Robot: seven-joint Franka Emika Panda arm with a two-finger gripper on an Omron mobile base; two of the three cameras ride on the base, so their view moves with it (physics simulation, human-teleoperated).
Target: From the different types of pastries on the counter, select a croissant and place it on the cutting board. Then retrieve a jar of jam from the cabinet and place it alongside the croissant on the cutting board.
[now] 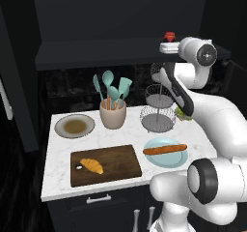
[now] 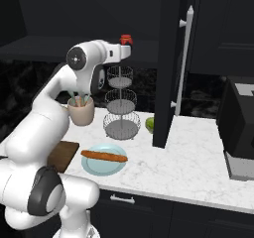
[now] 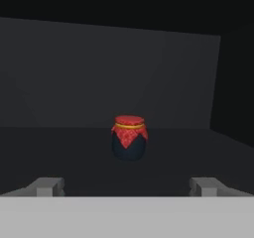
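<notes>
Fingertips (image 3: 47, 186) spread wide, the gripper (image 3: 126, 187) faces the jar of jam (image 3: 129, 138), standing upright ahead of and centred between them on the cabinet (image 3: 74, 148) shelf, a small, probably rigid, smooth jar best pinched across its round belly below the cloth-covered top, dark shelf open around.

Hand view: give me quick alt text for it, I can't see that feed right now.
A small dark jar of jam with a red cloth top stands upright on the dark cabinet shelf, centred ahead of the open hand. The two fingertips sit wide apart at the bottom, short of the jar and not touching it.
</notes>
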